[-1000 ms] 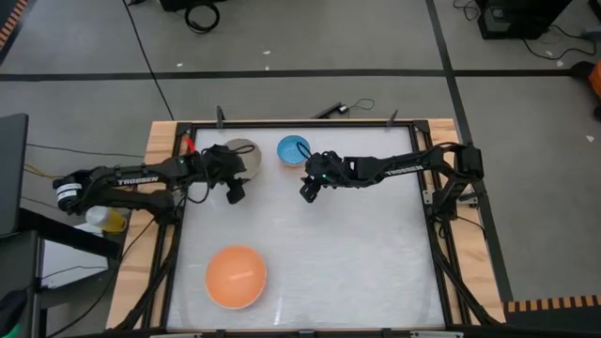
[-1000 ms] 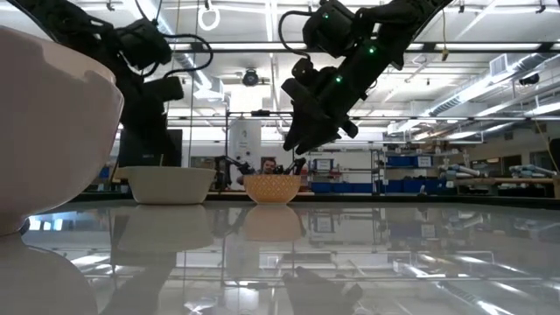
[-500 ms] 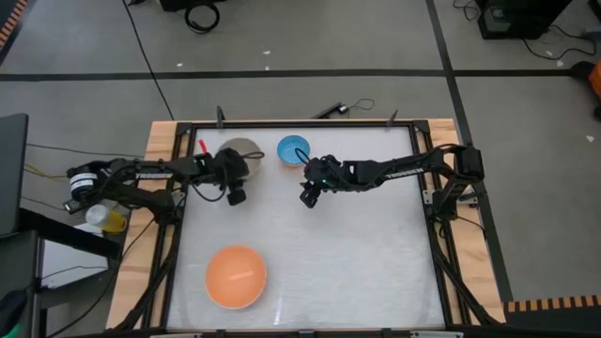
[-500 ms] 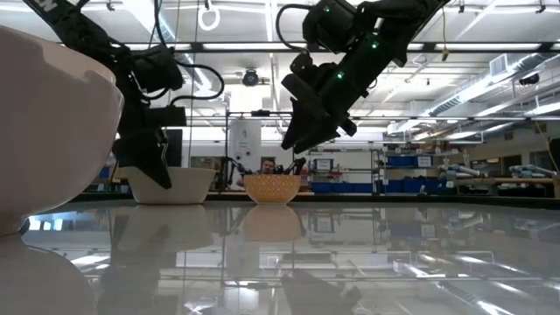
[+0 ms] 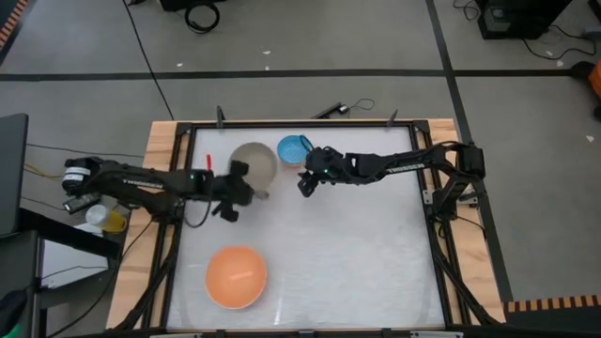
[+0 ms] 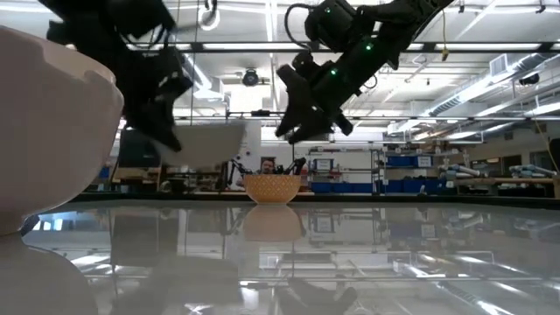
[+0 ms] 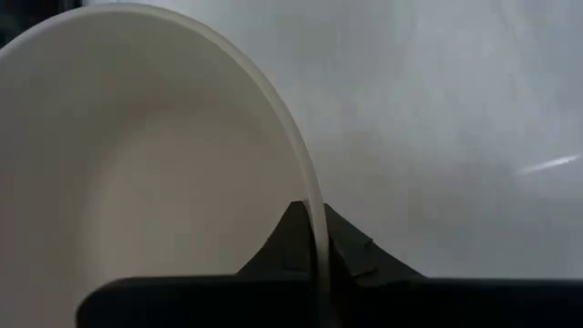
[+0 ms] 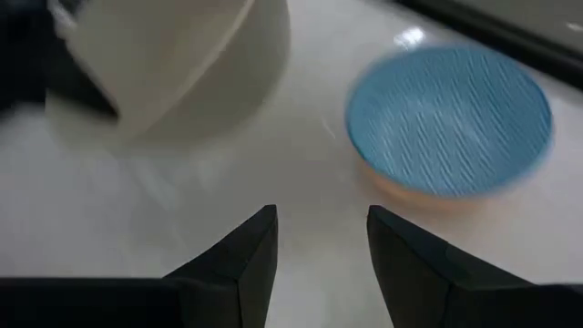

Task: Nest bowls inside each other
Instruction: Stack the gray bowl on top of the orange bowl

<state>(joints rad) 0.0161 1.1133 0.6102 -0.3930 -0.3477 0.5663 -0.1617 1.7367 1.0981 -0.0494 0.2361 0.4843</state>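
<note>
Our left gripper [image 5: 240, 184] pinched the rim of the round grey-beige plastic bowl [image 5: 254, 163], lifted and tilted at the table's far left. We held our right gripper [image 8: 319, 239] unclenched above the table near the small blue bowl [image 5: 293, 148].

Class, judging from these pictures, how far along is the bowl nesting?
Done: nothing is nested yet. In hand: the left gripper is shut on the grey-beige bowl's rim, lifted and tilted off the table. Left: the blue bowl near the open right gripper and the salmon-orange bowl sit apart.
</note>
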